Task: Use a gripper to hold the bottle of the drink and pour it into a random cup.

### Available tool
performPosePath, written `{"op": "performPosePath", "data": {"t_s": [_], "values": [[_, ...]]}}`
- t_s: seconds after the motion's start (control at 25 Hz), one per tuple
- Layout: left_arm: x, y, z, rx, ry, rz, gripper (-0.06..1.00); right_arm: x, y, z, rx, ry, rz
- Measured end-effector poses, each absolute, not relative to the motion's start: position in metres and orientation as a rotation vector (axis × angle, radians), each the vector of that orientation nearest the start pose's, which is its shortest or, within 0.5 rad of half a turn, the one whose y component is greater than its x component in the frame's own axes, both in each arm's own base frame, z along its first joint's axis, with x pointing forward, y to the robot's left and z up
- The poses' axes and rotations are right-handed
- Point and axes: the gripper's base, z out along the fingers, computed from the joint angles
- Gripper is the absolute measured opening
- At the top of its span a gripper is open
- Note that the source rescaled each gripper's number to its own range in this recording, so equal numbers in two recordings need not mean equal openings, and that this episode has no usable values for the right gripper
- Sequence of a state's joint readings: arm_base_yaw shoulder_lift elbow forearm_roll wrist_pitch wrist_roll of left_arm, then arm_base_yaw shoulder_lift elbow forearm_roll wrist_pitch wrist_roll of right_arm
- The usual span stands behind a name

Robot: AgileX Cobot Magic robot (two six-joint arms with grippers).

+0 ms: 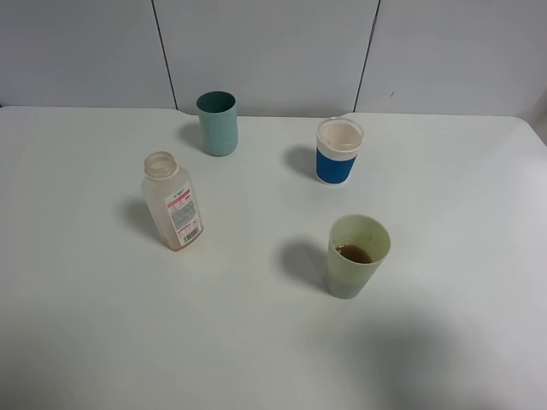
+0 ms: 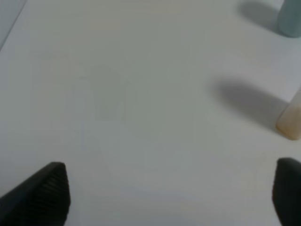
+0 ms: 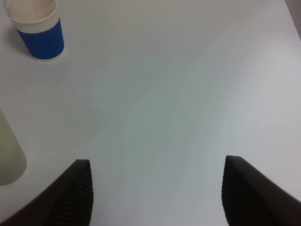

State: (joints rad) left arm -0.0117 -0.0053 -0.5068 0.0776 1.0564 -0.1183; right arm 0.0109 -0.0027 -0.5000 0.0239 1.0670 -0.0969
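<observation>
The bottle (image 1: 173,203) stands upright on the bench (image 1: 102,325), the cup (image 1: 357,254) holds brown drink (image 1: 353,254); both pincers (image 2: 171,193) (image 3: 157,190) gape wide, empty.

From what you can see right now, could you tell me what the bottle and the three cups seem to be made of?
Bottle: clear plastic, see-through walls, paper-like label.
Green cup: translucent matte plastic, probably; drink shows inside.
Teal cup: opaque, smooth, likely plastic.
White cup: possibly paper or plastic; blue sleeve looks ribbed.

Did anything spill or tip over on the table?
No, nothing stands out. The bottle, the teal cup, the blue-sleeved cup and the green cup all stand upright, and the brown drink sits inside the green cup. No puddles show.
</observation>
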Motion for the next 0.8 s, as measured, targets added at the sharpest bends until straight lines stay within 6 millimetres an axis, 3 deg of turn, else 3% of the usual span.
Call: {"op": "performPosePath", "data": {"t_s": [0.8], "values": [[-0.0064, 0.0061, 0.2797, -0.112, 2.022, 0.008, 0.76, -0.0056, 0.0018, 0.2768, -0.111, 2.045, -0.025]]}}
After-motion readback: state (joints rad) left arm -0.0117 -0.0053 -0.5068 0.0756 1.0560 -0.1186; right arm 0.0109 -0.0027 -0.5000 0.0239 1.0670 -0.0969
